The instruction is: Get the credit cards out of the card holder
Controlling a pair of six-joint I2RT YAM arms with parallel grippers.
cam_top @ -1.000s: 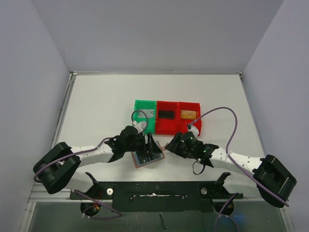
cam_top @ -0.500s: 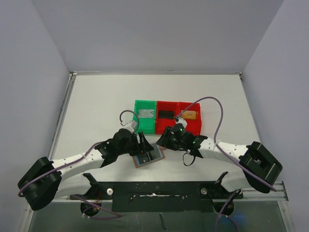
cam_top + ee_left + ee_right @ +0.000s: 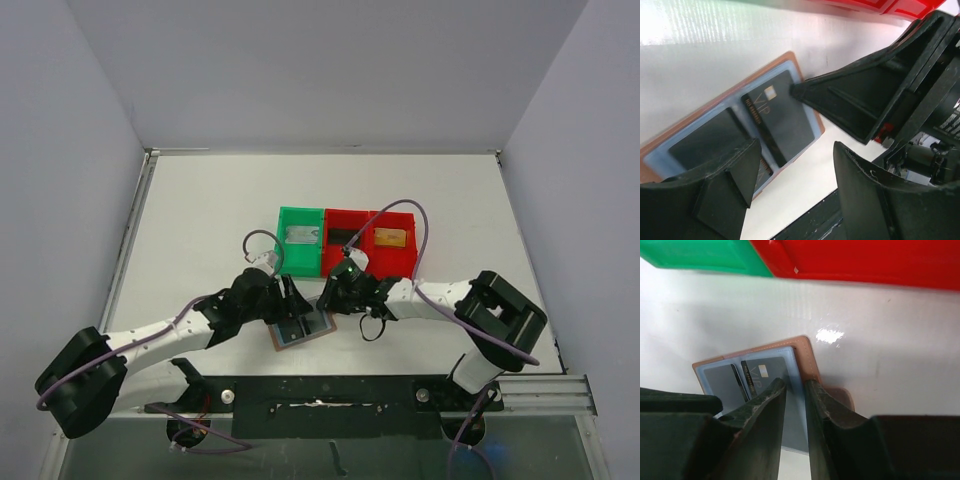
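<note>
The brown card holder [image 3: 301, 330] lies open on the table, its blue-grey sleeves up. In the left wrist view a black credit card [image 3: 782, 120] marked VIP fills the right sleeve and a dark card [image 3: 707, 140] the left one. My left gripper [image 3: 795, 187] is open and wide, with its left finger over the holder's near left part [image 3: 655, 167]. My right gripper [image 3: 795, 386] reaches in from the right. Its jaws stand a narrow gap apart over the sleeve's right edge [image 3: 796, 365], one tip on the VIP card [image 3: 765, 371].
Behind the holder stands a green bin [image 3: 287, 258] with a silver card [image 3: 302, 236]. Beside it are a red bin [image 3: 345, 262] with a black card [image 3: 343, 238] and another red bin [image 3: 392, 262] with a gold card [image 3: 391, 238]. The black rail [image 3: 320, 392] runs along the near edge.
My right arm has swung left onto the holder's right side and its jaws have narrowed a lot. The left gripper shifted slightly left, staying open.
</note>
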